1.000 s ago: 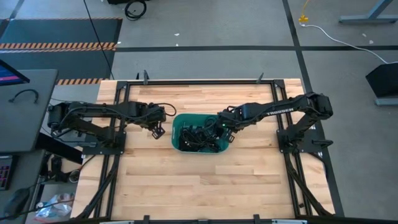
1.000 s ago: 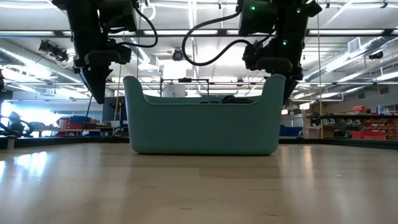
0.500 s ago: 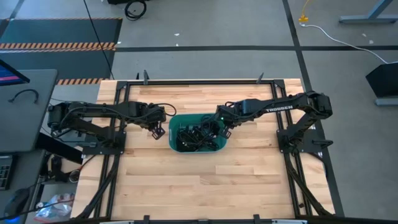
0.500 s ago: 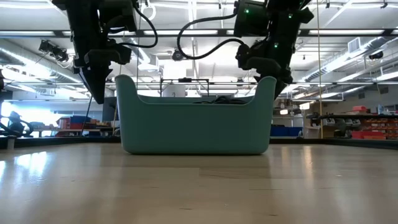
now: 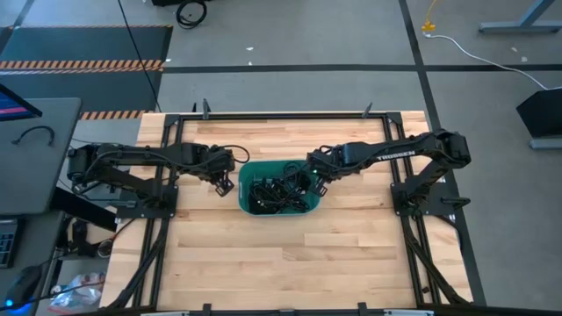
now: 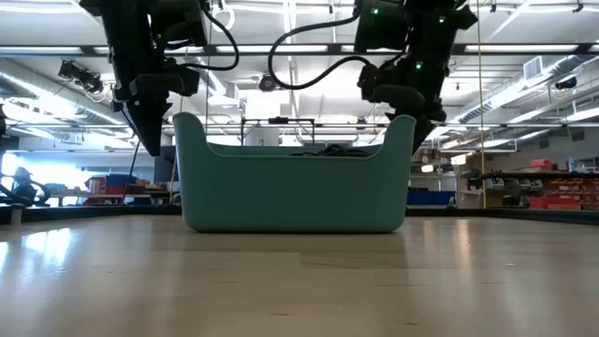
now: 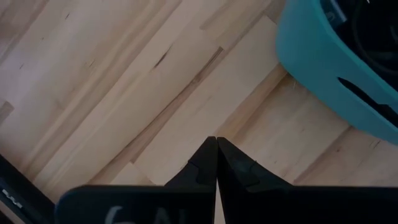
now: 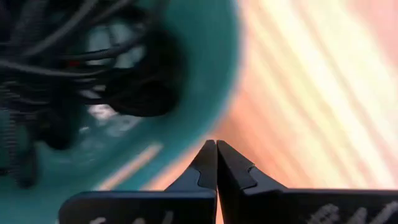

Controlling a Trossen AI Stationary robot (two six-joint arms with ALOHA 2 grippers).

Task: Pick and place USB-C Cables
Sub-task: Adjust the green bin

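Flanking a teal tub (image 5: 303, 207) on the wooden bench (image 5: 263, 263), both arms hang with jaws pressed together and empty: the left gripper (image 5: 220, 184) just beside the tub's left wall, the right gripper (image 5: 319, 187) at its right rim, tip outside the wall. The cables (image 5: 274, 191), a tangle of black cords, lie heaped inside the tub, one showing a speck of red in the right wrist view. With fingers closed against the rim, the right arm looks set to steady or nudge the tub, not to pick.
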